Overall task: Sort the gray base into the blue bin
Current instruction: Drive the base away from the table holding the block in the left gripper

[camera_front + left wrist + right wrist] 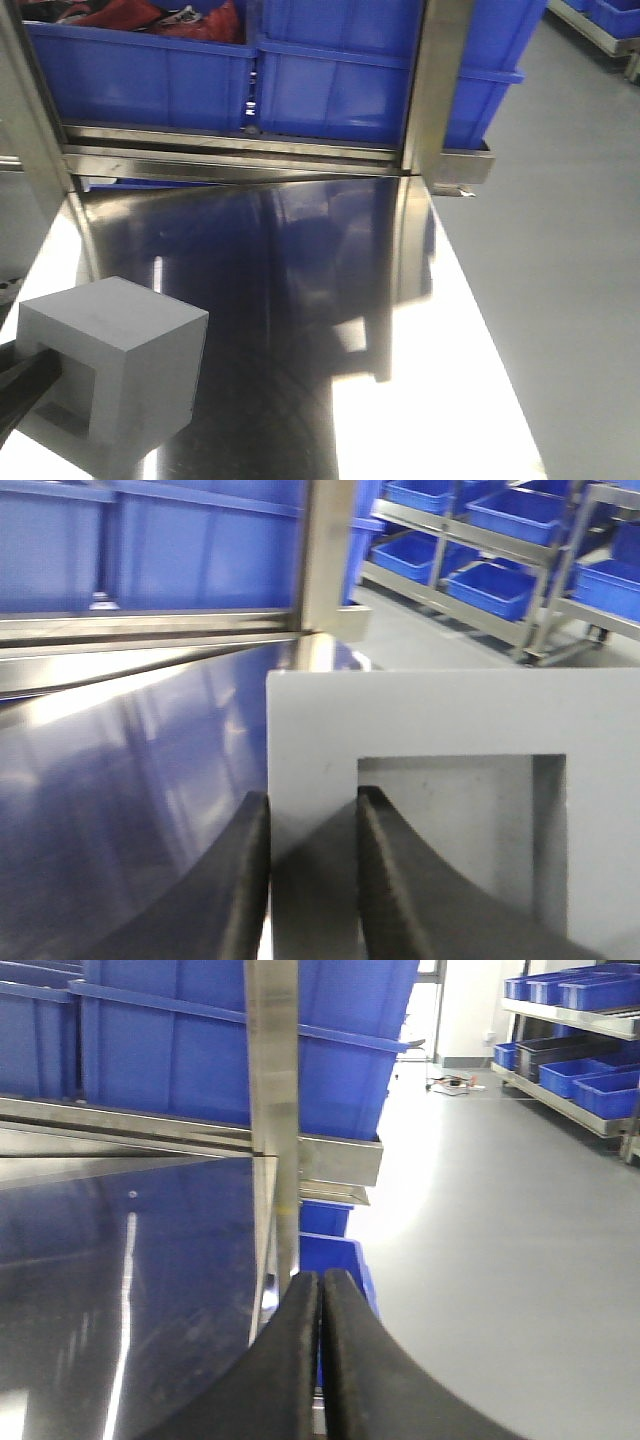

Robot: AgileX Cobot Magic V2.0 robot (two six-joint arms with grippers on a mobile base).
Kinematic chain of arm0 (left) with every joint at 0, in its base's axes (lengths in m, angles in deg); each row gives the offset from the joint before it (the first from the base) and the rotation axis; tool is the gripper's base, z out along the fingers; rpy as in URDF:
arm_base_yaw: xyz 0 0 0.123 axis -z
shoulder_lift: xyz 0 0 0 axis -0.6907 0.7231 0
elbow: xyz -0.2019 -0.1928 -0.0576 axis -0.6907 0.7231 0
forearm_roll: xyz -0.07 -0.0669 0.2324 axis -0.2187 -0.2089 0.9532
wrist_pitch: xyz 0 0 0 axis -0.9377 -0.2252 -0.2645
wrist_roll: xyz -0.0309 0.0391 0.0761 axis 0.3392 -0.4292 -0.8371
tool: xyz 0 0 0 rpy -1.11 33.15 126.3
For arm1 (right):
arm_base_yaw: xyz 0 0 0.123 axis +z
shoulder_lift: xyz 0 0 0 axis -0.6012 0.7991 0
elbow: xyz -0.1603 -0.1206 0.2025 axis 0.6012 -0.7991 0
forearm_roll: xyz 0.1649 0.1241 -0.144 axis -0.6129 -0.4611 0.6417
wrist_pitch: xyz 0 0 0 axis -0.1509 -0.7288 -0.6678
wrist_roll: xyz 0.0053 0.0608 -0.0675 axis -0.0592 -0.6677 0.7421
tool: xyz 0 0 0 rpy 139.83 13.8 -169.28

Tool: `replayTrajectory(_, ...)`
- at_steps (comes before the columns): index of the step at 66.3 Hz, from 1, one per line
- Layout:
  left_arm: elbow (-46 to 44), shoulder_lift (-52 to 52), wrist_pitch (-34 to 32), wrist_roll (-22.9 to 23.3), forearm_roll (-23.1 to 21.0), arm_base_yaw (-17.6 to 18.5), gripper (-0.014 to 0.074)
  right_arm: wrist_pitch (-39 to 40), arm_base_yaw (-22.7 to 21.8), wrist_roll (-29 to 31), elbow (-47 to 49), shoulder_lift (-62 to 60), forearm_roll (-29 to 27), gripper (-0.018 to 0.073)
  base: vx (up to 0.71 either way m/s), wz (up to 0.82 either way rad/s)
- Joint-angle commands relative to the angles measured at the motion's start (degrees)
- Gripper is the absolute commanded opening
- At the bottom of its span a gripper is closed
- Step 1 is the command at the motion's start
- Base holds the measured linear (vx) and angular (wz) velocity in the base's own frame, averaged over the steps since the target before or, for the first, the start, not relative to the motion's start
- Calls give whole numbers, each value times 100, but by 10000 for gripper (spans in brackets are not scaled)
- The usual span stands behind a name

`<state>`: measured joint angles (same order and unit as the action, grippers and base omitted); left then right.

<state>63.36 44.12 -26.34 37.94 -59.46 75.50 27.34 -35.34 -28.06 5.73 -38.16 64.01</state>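
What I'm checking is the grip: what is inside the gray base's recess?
In the gray base, one finger of the left tool lies against the recess's side wall. The back wall looks bare; the finger hides the lower part.

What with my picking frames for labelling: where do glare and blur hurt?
Front view: white glare washes out the near right of the steel table; the gray base reads clearly. Left wrist view: the left claw, gripping the gray base's wall, is blurred. Right wrist view: the shut right claw is out of focus; a glare streak crosses the table.
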Motion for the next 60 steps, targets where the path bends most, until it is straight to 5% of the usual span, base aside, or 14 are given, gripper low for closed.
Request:
replayTrajectory(1,-189,-7,-592,22,-28,38,-6,424,-17,37,-88,-66,36,-9,-7,-29)
replayTrajectory(60,-189,-2,-604,22,-28,38,-6,424,-17,37,-88,-66,36,-9,-11,-62)
